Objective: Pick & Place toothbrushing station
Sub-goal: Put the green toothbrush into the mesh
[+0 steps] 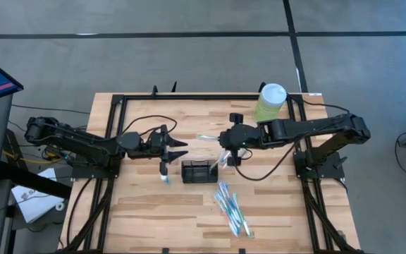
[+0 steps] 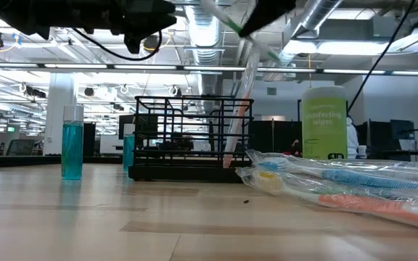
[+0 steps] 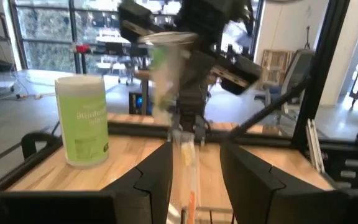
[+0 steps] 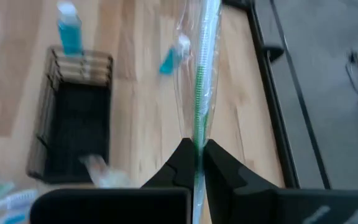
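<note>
Pinching a clear-wrapped green toothbrush [image 4: 199, 93] high above the table, the right gripper keeps it well clear of the black wire-mesh holder's [image 1: 197, 171] rim while the left gripper [image 1: 178, 148] waits open, empty.

A pale wooden plank table [image 1: 146, 212] framed by black rails. On it near the centre sits a small black wire-mesh holder [image 1: 198, 171]. Just to its left stands a small blue bottle [image 1: 165, 178]. A pile of wrapped toothbrushes [image 1: 232, 208] lies toward the front right. A tall pale-green wipes canister [image 1: 269, 103] stands at the back right.

Overhead, table-level, two wrist views
</note>
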Controlling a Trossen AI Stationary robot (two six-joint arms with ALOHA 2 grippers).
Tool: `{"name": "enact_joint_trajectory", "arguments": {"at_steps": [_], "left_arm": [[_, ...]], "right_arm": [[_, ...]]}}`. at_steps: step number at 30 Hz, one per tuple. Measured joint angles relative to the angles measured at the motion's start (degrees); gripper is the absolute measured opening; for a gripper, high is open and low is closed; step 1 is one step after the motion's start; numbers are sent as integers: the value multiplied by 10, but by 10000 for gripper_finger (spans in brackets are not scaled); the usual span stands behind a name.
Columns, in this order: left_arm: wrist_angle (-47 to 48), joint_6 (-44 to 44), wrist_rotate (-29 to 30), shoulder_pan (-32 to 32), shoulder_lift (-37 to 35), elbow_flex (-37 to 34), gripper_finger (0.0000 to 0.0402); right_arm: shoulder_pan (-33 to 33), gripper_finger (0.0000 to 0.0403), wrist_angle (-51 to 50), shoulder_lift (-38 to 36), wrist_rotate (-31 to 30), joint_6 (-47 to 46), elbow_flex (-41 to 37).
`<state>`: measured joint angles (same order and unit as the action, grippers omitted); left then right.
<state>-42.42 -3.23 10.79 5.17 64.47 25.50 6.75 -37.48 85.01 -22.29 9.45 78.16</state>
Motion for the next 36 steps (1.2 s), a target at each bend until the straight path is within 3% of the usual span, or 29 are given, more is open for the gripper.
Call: {"name": "enact_joint_trajectory", "arguments": {"at_steps": [13,18,24,36], "left_arm": [[-48,35,2,0,2,0,127],[-101,64,1,0,2,0,127],[-141,75,-40,0,2,0,127],[-161,75,-42,0,2,0,127]], "right_arm": [[11,5,107,0,32,32,4],[11,5,145,1,80,36,4],[10,5,177,5,88,42,4],[10,5,199,6,89,42,4]]}}
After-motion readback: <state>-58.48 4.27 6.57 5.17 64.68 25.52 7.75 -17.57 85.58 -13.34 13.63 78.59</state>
